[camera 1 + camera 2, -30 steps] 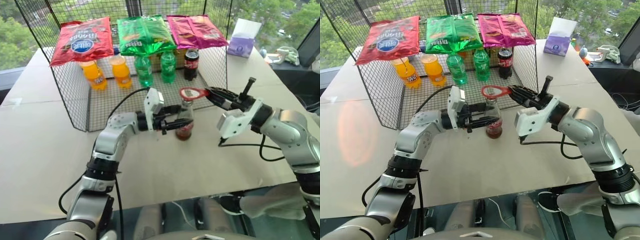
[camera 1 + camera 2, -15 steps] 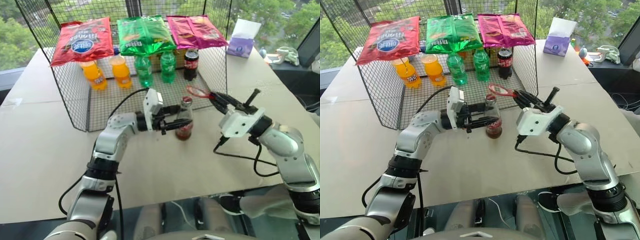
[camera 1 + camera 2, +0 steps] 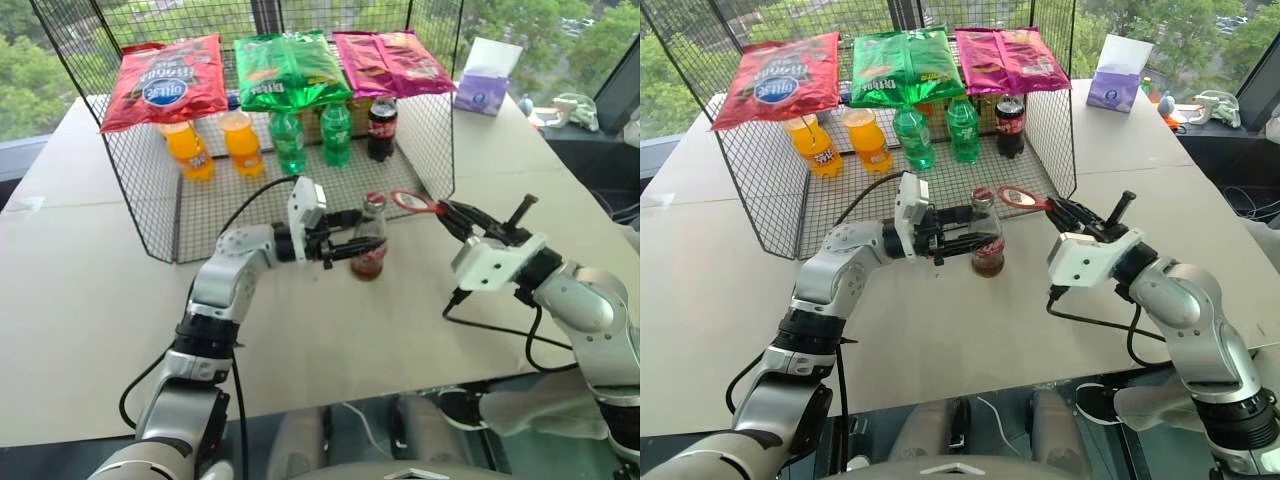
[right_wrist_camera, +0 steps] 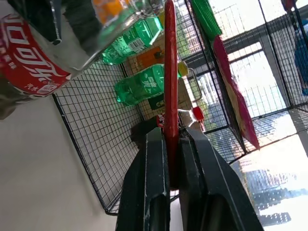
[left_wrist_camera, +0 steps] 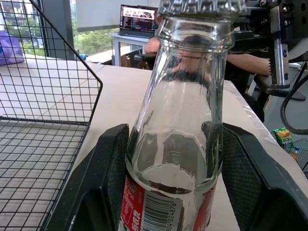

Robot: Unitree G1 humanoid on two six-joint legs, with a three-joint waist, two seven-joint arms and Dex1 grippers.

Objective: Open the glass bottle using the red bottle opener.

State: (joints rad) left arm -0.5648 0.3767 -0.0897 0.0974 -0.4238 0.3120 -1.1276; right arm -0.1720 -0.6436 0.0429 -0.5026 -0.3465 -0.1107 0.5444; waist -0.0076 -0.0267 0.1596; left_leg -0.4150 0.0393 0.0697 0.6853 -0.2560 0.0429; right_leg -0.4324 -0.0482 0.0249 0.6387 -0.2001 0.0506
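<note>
The glass bottle [image 3: 369, 243] stands upright on the table just in front of the wire cage, with its metal cap [image 5: 199, 6] on top. My left gripper [image 3: 352, 249] reaches in from the left and is shut on the bottle's body; its black fingers [image 5: 107, 183] press both sides above the red label. My right gripper [image 3: 449, 212] is shut on the handle of the red bottle opener [image 3: 411, 202]. The opener's ring head hangs in the air just right of the bottle's top, apart from the cap. In the right wrist view the opener [image 4: 170, 72] shows edge-on between the fingers [image 4: 155, 187].
A wire mesh cage [image 3: 150, 210] stands behind the bottle with three snack bags [image 3: 288, 68] on top. Orange bottles [image 3: 190, 150], green bottles [image 3: 290, 140] and a dark cola bottle [image 3: 382, 128] stand inside. A tissue box [image 3: 483, 90] sits back right. A black cable [image 3: 490, 325] trails below my right wrist.
My right gripper has carried the opener right and down, off the top of the bottle, and rolled it. The left gripper and bottle have stayed still.
</note>
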